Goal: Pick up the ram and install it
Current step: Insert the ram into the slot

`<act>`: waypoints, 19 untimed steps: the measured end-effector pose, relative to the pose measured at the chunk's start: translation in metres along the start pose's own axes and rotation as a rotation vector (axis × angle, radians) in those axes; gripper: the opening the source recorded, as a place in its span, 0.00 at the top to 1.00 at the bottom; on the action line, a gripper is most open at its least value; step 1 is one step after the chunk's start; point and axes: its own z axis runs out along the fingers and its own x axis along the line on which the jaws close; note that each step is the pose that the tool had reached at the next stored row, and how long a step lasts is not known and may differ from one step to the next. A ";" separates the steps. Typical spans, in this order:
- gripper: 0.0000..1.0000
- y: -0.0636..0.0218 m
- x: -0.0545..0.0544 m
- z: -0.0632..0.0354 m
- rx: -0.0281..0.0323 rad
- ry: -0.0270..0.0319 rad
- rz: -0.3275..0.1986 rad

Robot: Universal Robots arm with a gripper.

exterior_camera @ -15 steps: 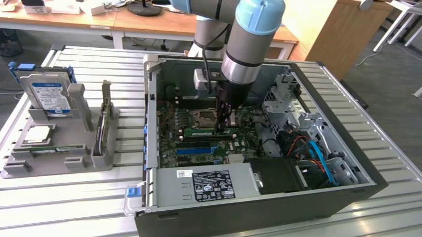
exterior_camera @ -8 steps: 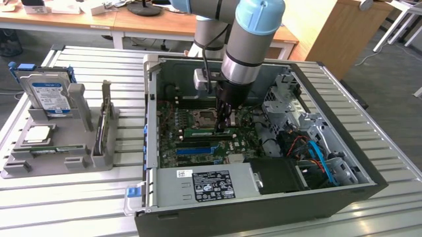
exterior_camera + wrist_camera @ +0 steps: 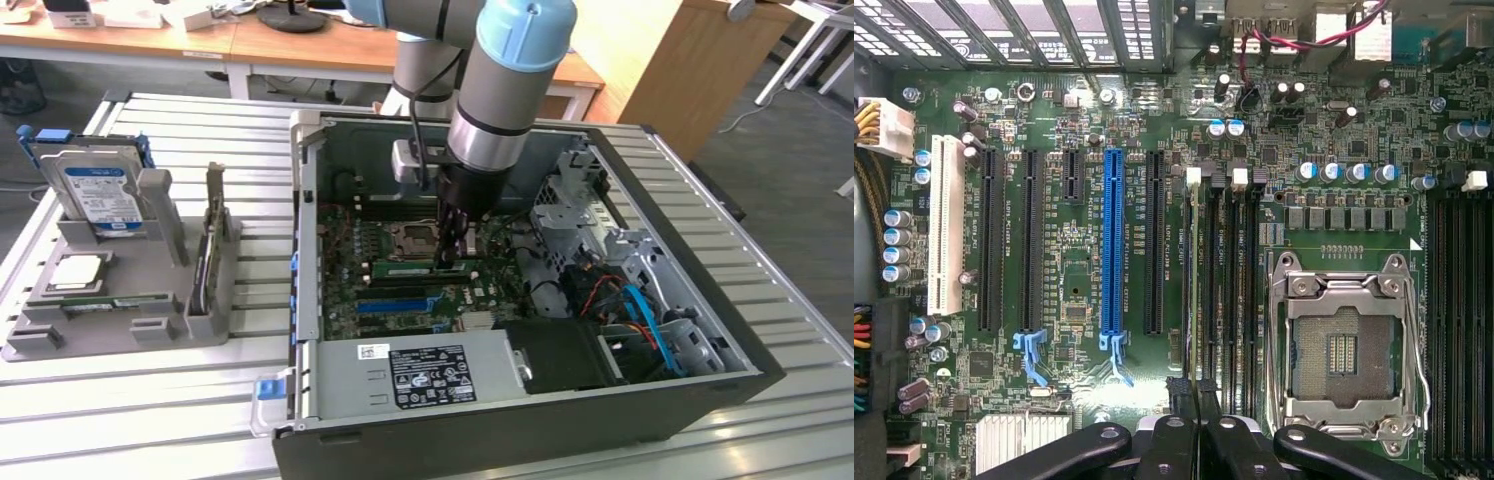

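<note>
Power supply (image 3: pixel 427 372), one silver-grey unit with a labelled face, is lying nearest us along the lower edge of the open computer case (image 3: pixel 727 340). Just beyond it we are looking at the motherboard (image 3: pixel 350 290), where we are counting one blue slot (image 3: pixel 1114 250), one white slot (image 3: pixel 946 225) and one processor socket (image 3: pixel 1349 345) with a metal frame.

At the middle of the frame the single gripper (image 3: pixel 451 262) is reaching straight down. Its two fingers (image 3: pixel 1179 400) are pinching almost fully together on the ram (image 3: pixel 400 267). The ram is standing on edge in a black memory slot between the blue slot and the socket.

At the exterior view's left, one grey tray (image 3: pixel 200 320) is carrying one hard drive (image 3: pixel 91 195), one processor (image 3: pixel 74 272), one card (image 3: pixel 214 240) on edge and one slim green board (image 3: pixel 118 300) lying flat.

Farther back, the arm (image 3: pixel 514 90) is rising out of the upper edge, and a wooden desk (image 3: pixel 200 42) is running along the upper left.
</note>
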 end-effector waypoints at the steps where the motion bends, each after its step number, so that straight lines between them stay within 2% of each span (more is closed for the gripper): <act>1: 0.88 0.0000 0.000 0.0000 0.0000 0.0000 0.000; 19: 0.88 -0.0002 0.000 0.0047 0.0000 0.0000 0.000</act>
